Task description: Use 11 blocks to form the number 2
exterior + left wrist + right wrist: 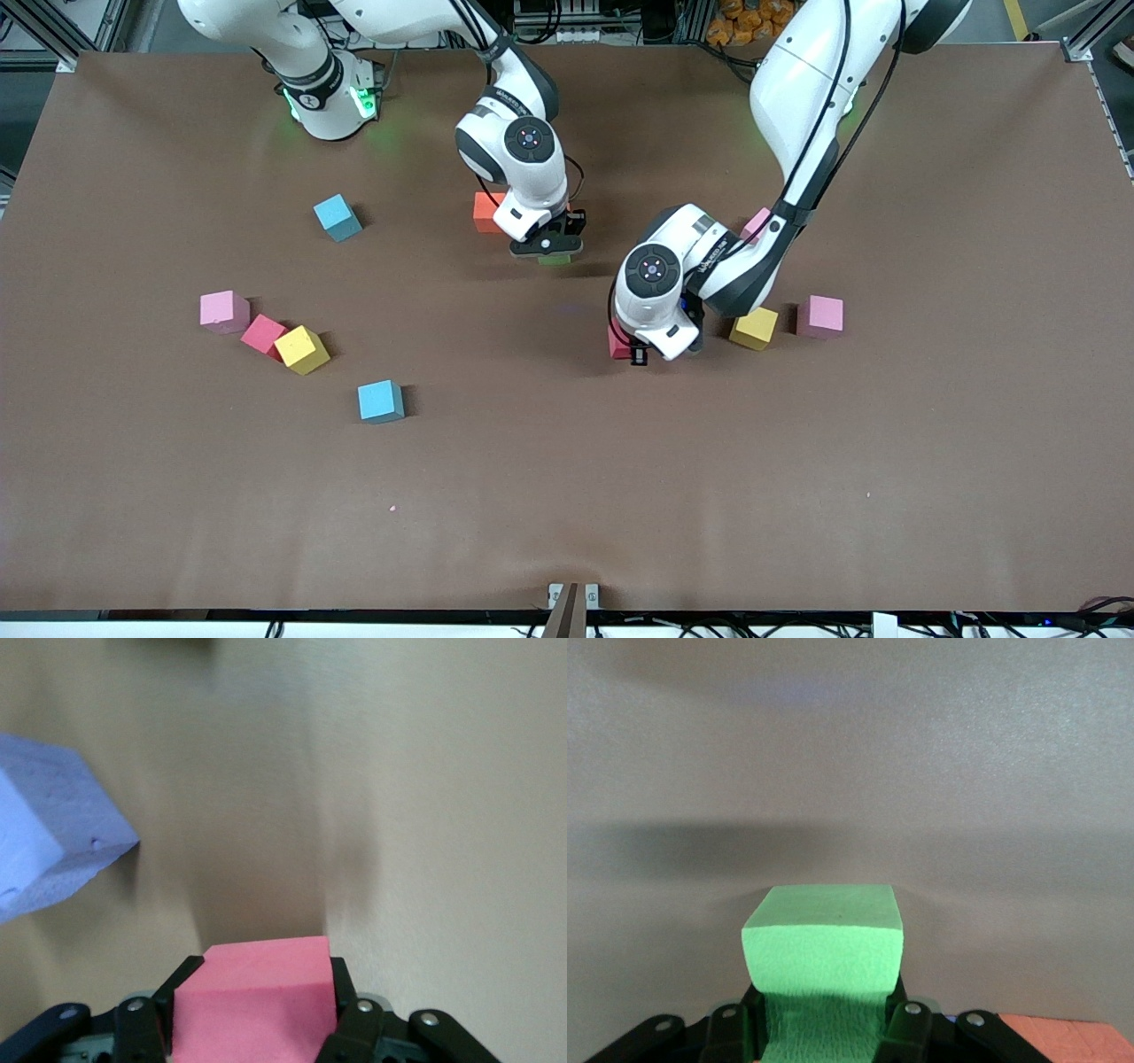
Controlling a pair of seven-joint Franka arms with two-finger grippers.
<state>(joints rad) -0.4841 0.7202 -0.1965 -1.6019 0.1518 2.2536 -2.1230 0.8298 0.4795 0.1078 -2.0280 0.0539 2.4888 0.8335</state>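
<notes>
Near the counter's middle, the right gripper (824, 1028) has its jaws clamped on a green block (824, 948) and the left gripper (257, 1028) on a red block (257, 992): probably light, squashy foam, best pinched gently across flat opposite faces.

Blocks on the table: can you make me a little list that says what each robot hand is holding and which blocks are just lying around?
left gripper: shut on the red block, beside the yellow block
right gripper: shut on the green block, beside the orange block
purple block: lying near the left gripper
loose toward the right arm's end: two sky blue blocks, a light pink block, a second red block, a second yellow block
loose toward the left arm's end: another pink block
table: brown
</notes>
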